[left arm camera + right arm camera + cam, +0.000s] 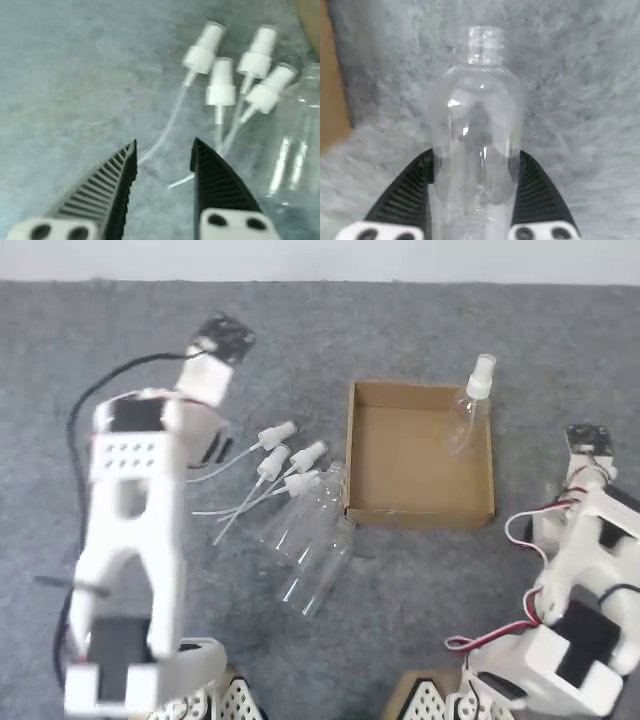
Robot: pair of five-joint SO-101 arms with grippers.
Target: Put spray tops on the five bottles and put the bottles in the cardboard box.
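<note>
**Crowded tops, slick bottle: where this can slip**

Our left tool [165, 145] is spread and empty, hanging just short of the spray tops [221, 90]. They lie in a tight bunch between the cardboard box [420, 512] and the left edge of the surface [450, 600]. Their thin tubes [218, 125] fan out close together, so we judge that a closing tool could catch two tops at once, or drag a neighbour along by its tube.

Our right tool [475, 155] pinches a bare bottle [480, 90] low on its body, beside the box toward the right edge of the surface. The plastic looks smooth and round, and the grip sits far from the neck. We expect it may twist or slide between the pads when a top is pressed on. A long, bendy tube must also find that narrow neck, and it could buckle or miss.

The lying bottles [305, 515] touch one another by the box's near left corner and could roll if nudged. The capped bottle [466, 420] leans in the box's far right corner with its top above the rim, so we think a later bottle going in could knock it.

We count four loose tops and one fitted. There is one bottle in the box and one in the right tool. The heap looks like three, though the clear walls overlap and we cannot be sure. There is one box.
</note>
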